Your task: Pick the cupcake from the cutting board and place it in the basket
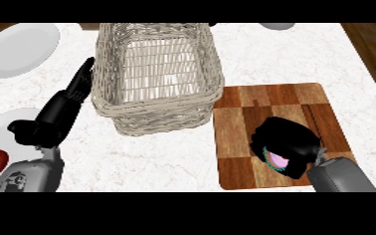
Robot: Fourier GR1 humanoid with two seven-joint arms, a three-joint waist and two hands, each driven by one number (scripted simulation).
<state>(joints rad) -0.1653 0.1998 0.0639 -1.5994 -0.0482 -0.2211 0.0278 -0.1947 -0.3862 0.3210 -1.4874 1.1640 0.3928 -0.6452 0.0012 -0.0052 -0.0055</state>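
Right hand (288,140) curled over the cupcake (277,159), which sits on the cutting board (253,109). Left hand (62,107) open, fingers straight, just beside the basket (117,110) wall.

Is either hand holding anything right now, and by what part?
The right hand is curled over the cupcake on the cutting board, fingers round its top and sides. The left hand holds nothing, fingers straight beside the basket.

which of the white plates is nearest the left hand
The small white plate at the left edge, lying right beside the left hand. The large plate sits farther back at the top left, and another plate is across the counter at the top right.
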